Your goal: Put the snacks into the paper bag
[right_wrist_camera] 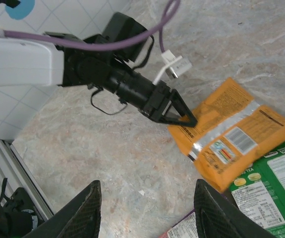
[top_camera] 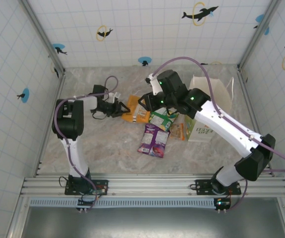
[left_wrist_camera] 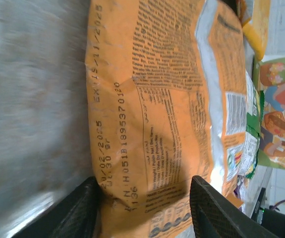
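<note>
The left end effector [left_wrist_camera: 142,191] has its fingers spread around an edge of the orange packet [left_wrist_camera: 152,99], probably to pinch it. The right end effector [right_wrist_camera: 144,196] hangs open and empty above the snacks. The paper bag [top_camera: 219,94] stands right of centre on the bench [top_camera: 107,148], mouth up for loading.

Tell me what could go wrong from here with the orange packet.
1. The left hand straddles only one edge of the glossy orange packet, so a shallow grip may slip when it lifts.
2. That packet lies against the green packet, which could be dragged along.
3. The right arm reaches across in front of the paper bag, so the arms might collide on the way there.
</note>
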Available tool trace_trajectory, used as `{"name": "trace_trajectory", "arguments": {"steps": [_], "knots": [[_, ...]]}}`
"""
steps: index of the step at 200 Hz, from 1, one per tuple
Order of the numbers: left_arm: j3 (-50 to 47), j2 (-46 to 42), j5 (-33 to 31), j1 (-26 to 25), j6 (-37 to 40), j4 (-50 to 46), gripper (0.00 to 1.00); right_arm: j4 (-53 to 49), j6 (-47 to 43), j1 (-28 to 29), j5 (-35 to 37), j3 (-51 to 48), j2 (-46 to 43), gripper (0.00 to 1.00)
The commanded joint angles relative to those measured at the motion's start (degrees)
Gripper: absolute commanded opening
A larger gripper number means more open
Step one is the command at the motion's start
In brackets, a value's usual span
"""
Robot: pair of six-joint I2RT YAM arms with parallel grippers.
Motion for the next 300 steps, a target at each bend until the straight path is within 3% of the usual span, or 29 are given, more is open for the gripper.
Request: {"name": "trace_trajectory", "arguments": {"steps": [1, 40, 76, 92, 153, 186, 212, 241, 300], "knots": [[-0.71, 1.63, 2.17, -1.58, -2.39, 4.48, 0.48, 3.82, 0.00, -0.52, -1.90, -1.27, -2.31, 0.51], [-0.92, 0.09, 2.71, -2.41, -5.38, 8.74, 0.23, 7.74, 1.34, -2.06, -2.53, -5.36, -5.60, 0.51], [-2.42, -5.29, 0.91, -2.43, -7.88, 9.95, 0.12, 12.19, 2.85, -3.67, -2.74, -10.10, -8.96, 0.51], [-2.64, -8.01, -0.13, -2.65, -8.91, 9.76, 0.00, 13.65, 3.07, -4.32, -2.56, -11.88, -10.26, 0.51], [-1.27, -20.93, -4.52, -4.47, -8.50, 5.48, 0.00, 15.85, -2.41, -5.16, 1.10, -15.38, -13.45, 0.51], [-0.94, -27.72, -8.00, -4.47, -13.20, 5.34, 0.00, 18.64, -15.27, -4.76, 5.15, -18.44, -15.94, 0.52], [-0.28, -30.97, -10.50, -4.48, -18.11, 0.61, 0.00, 21.07, -33.32, -4.47, 4.29, -21.33, -17.97, 0.54], [-0.35, -34.09, -12.11, -5.72, -18.23, -6.75, 0.00, 18.06, -51.63, -4.26, 1.75, -20.52, -16.96, 0.56], [-3.38, -39.66, -12.83, -9.01, -22.36, -11.96, 0.00, 12.21, -71.83, 2.71, 6.87, -16.18, -9.51, 0.63]]}}
